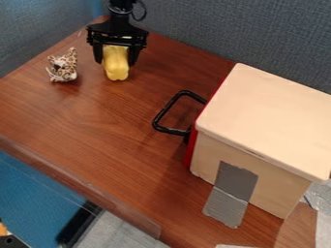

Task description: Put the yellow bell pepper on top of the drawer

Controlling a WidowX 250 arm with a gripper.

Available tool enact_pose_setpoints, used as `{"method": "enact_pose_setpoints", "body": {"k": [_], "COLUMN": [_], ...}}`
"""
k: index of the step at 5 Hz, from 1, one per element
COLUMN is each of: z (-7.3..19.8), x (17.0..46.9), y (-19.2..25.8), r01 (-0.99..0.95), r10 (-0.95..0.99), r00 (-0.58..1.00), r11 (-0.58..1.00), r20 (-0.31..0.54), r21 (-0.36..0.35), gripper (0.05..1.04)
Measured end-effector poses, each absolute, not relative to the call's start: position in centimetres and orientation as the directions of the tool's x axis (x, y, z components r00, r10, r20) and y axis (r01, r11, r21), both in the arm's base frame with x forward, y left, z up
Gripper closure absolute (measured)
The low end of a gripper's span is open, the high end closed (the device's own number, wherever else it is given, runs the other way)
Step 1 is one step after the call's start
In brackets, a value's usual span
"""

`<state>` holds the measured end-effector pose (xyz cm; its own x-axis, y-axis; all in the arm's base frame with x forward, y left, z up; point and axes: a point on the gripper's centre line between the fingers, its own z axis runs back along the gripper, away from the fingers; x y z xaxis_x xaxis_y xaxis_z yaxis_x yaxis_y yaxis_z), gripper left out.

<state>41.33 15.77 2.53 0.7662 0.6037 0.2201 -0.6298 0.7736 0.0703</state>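
The black gripper (115,63) is hanging over the far part of the brown wooden worktop (90,116), near the top edge of the view. Its fingers (99,53) are holding the yellow bell pepper (117,68), which is between them and points with its lower end downward; if this end touches the worktop, I cannot tell. Just beside the gripper, on the left of the view, there is a small spotted toy (63,67). The drawer (268,116) is a box of pale wood with flat top and red front, and it stands at the right of the view, well apart from the pepper. Its black handle (169,107) is directed to the left. A grey tape (231,189) goes from the drawer's side down onto the worktop.
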Motion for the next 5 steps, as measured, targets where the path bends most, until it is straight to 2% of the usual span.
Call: {"method": "enact_pose_setpoints", "body": {"k": [1,2,4,5], "z": [2.6,5.3,11.6,12.8], "x": [41.5,41.2,40.2,39.3], "y": [15.2,14.3,7.6,3.8], "r01": [-0.621,-0.591,-0.389,-0.275], "r10": [0.602,0.576,0.418,0.313], "r00": [0.771,0.779,0.870,0.913], "r11": [0.783,0.806,0.908,0.946], "r20": [0.208,0.246,0.260,0.261], "r21": [0.035,-0.016,-0.156,-0.172], "gripper": [0.243,0.244,0.244,0.244]}}
